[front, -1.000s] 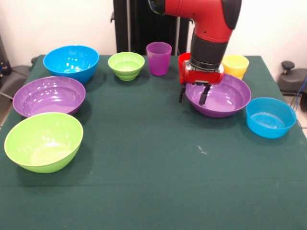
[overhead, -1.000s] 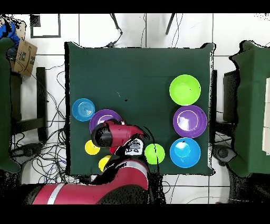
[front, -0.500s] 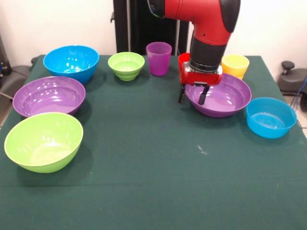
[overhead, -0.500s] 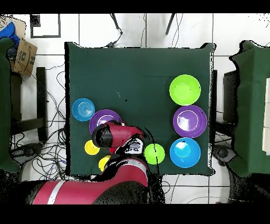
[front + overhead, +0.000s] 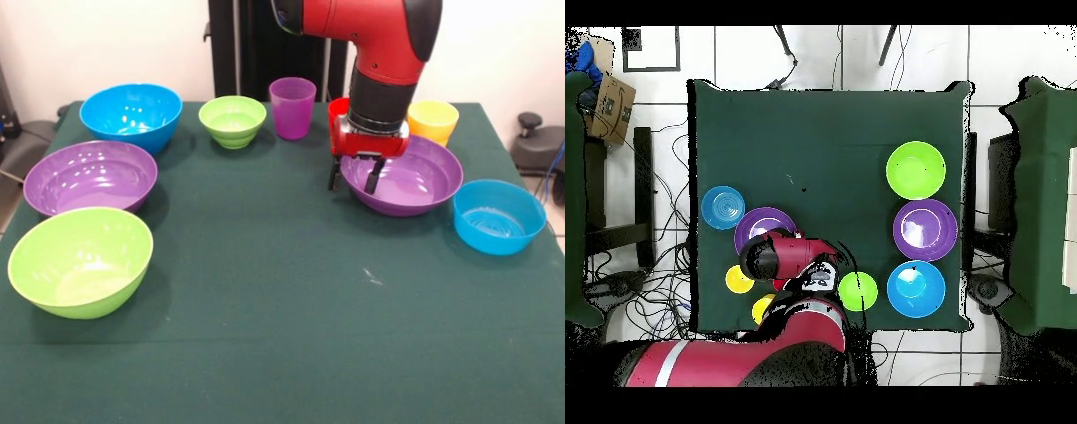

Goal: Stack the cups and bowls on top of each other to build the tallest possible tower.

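Note:
My gripper [image 5: 353, 177] is open and points down over the left rim of a large purple bowl [image 5: 406, 181], with one finger outside the rim and one inside. A red cup [image 5: 337, 113] stands just behind the gripper and is partly hidden by it. A yellow cup [image 5: 433, 121] stands behind the bowl, and a purple cup [image 5: 292, 106] is further left. A small green bowl [image 5: 232, 120] and a large blue bowl [image 5: 131, 115] stand at the back left. A second purple bowl [image 5: 90, 177] and a lime green bowl [image 5: 79, 259] sit on the left. A small blue bowl [image 5: 498, 216] is on the right. No tower stands.
In the overhead view the arm [image 5: 780, 255] covers the gripper and part of the purple bowl [image 5: 760, 222]. Two yellow cups [image 5: 739, 279] show beside the arm. The green table [image 5: 830, 130] has chairs at both sides. A cardboard box [image 5: 605, 105] lies off the table.
The gripper has stayed at the purple bowl's rim. No cup or bowl has moved.

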You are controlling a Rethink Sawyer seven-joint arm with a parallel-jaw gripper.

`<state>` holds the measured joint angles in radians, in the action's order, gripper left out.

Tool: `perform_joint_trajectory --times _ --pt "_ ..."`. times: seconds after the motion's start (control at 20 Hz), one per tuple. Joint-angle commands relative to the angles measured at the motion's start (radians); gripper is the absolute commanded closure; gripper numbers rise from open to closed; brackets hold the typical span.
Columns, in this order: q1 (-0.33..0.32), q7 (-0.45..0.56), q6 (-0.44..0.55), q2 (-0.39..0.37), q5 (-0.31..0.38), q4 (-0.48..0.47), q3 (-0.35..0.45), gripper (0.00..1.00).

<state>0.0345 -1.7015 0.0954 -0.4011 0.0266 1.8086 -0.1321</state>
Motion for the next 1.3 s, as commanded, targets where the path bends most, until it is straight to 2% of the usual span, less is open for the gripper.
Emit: perform_joint_trajectory --times 0.05,0.55,0.6,0.8,1.0,1.3 --pt "0.012 -0.169 0.001 0.049 -0.013 0.019 0.079 0.00" --pt "-0.015 -0.158 0.028 0.048 -0.015 0.021 0.104 0.00" --pt "-0.016 -0.157 0.038 0.046 -0.017 0.022 0.105 1.00" --pt "-0.011 -0.144 0.066 0.049 -0.017 0.009 0.099 1.00" --pt "0.024 -0.157 0.067 0.049 -0.025 -0.001 0.079 1.00" --pt "-0.037 -0.094 0.115 0.018 -0.001 -0.033 0.116 1.00"
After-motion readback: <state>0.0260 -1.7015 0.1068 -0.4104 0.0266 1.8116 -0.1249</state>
